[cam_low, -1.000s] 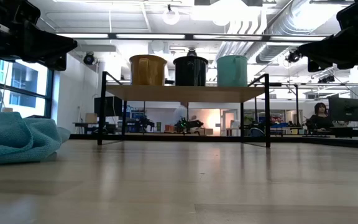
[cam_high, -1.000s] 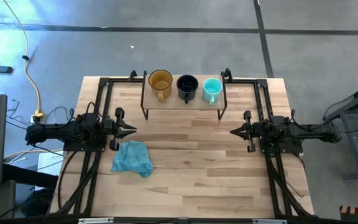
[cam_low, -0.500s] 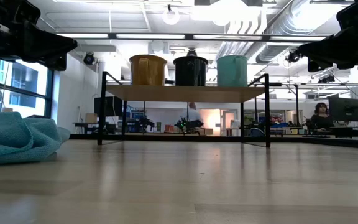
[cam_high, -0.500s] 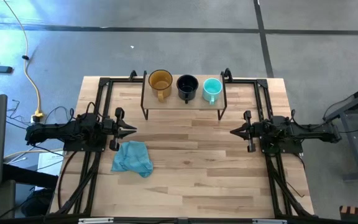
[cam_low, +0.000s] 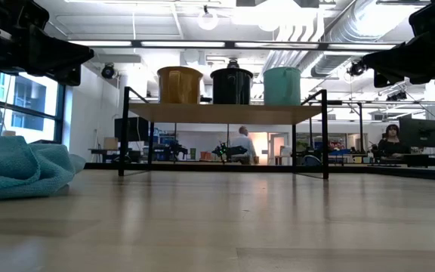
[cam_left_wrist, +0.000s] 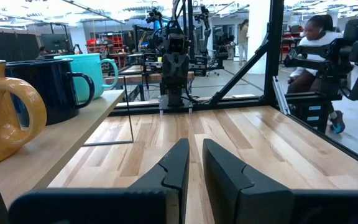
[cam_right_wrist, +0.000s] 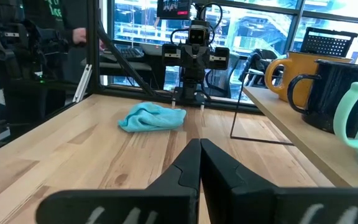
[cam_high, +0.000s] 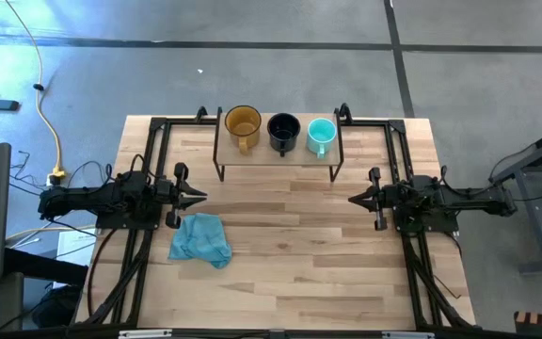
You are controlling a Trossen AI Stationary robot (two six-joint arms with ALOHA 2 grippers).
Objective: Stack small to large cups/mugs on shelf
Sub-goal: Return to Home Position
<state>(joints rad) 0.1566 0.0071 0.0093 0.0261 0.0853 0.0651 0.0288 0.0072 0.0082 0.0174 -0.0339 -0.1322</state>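
Note:
Three mugs stand upright side by side on their bases on the low wooden shelf [cam_high: 276, 153] at the table's far edge. They are an amber one [cam_high: 243, 122] on the left, a black one [cam_high: 283, 130] in the middle and a teal one [cam_high: 320, 134] on the right. In the low view the amber [cam_low: 180, 85], black [cam_low: 232, 86] and teal [cam_low: 282, 86] mugs stand in the same order. My left gripper [cam_high: 201, 197] is shut and empty at mid-left, above the table. My right gripper [cam_high: 351, 199] is shut and empty at mid-right, facing it.
A crumpled blue cloth [cam_high: 200, 239] lies on the table just near of my left gripper. The shelf stands on thin black legs [cam_low: 121, 132]. Black frame rails [cam_high: 149, 151] run along both table sides. Bare tabletop lies between the arms.

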